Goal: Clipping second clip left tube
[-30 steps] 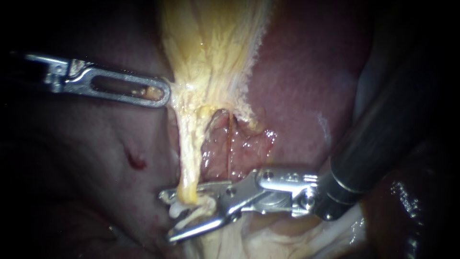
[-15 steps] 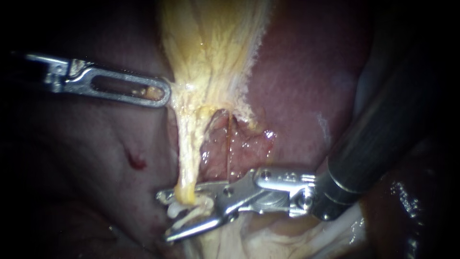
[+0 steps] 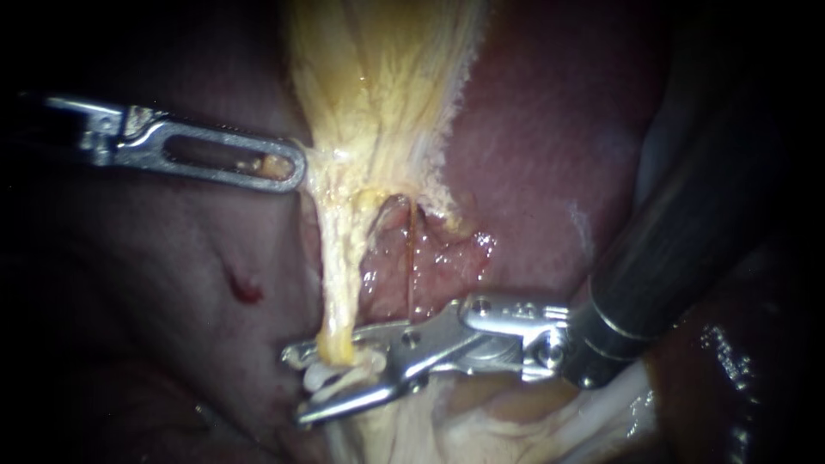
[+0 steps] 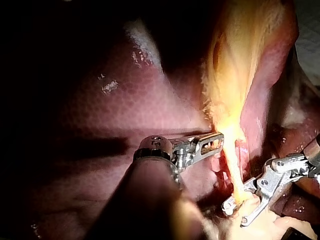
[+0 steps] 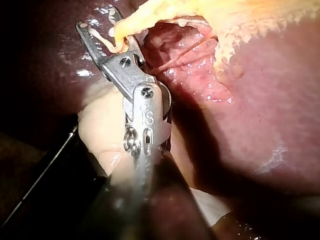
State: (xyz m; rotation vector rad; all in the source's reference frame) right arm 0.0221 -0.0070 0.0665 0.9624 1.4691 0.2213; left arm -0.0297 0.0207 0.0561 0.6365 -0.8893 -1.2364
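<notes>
Straddling the tube (image 3: 338,275) low down with the right pincer (image 3: 296,385), partly open, clamping nothing; gripping tissue (image 3: 378,103) at its edge with the left pincer (image 3: 290,166), closed.

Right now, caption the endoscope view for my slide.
Right instrument, pincer open, straddles the lower end of the left tube; left instrument touches the gallbladder's edge above.
</notes>
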